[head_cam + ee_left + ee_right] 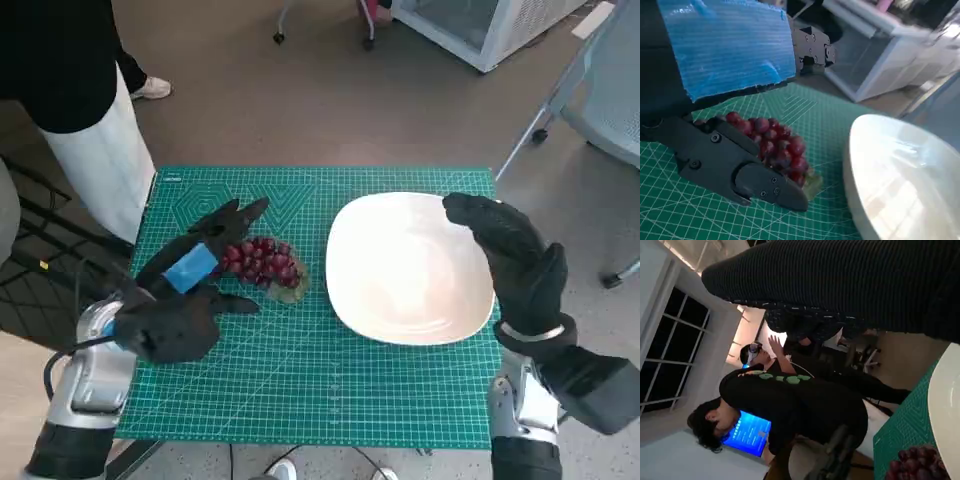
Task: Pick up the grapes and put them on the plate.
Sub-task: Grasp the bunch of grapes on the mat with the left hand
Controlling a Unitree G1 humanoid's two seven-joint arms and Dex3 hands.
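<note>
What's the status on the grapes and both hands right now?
Left hand open, fingers straddling the grapes, no grip yet. Right hand open above the plate rim. Grapes on the mat, path clear.

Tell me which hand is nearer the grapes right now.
Left. The left hand is at the grapes, its fingers lying on either side of the bunch. The right hand hovers over the far rim of the plate, with the plate between.

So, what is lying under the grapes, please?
The grapes lie on the green cutting mat, with a pale greenish piece showing at their edge nearest the plate. The left hand covers their other side.
</note>
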